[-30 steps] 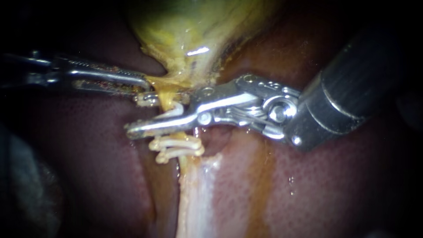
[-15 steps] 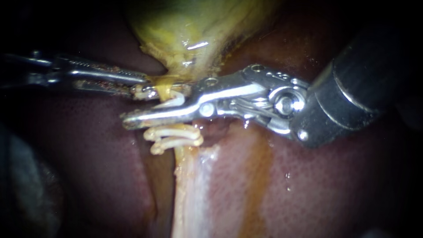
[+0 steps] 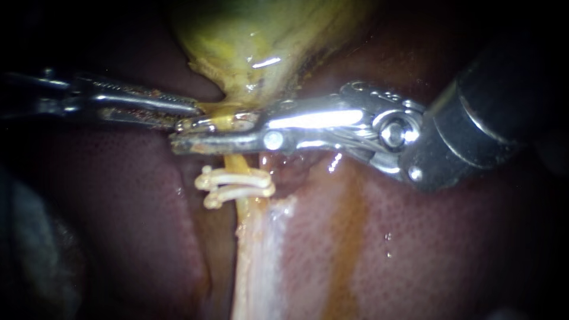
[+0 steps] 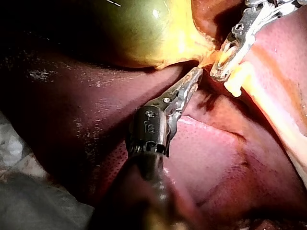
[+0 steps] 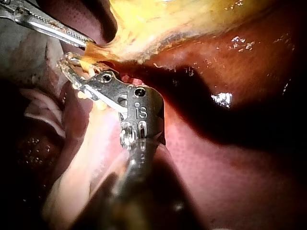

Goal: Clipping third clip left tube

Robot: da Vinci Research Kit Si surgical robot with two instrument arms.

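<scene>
The one tube point(image 3: 248, 237) in sight runs as a pale strand from the neck of the gallbladder point(image 3: 261, 41) straight down the endoscope view toward its lower edge, lying on the liver point(image 3: 427, 249), so its long axis stands top to bottom there. Two white clips point(image 3: 237, 184) sit on it, one just under the other, each lying crosswise to the tube. Just above them the right instrument point(image 3: 184, 136) reaches in from the right, its jaws level and at right angles to the tube, clenched on it from both sides; whether a clip sits inside them cannot be made out. The left instrument point(image 3: 191, 117) comes in from the left, its jaws grasping the yellow tissue at the gallbladder neck, tips just beside the right instrument's tips
</scene>
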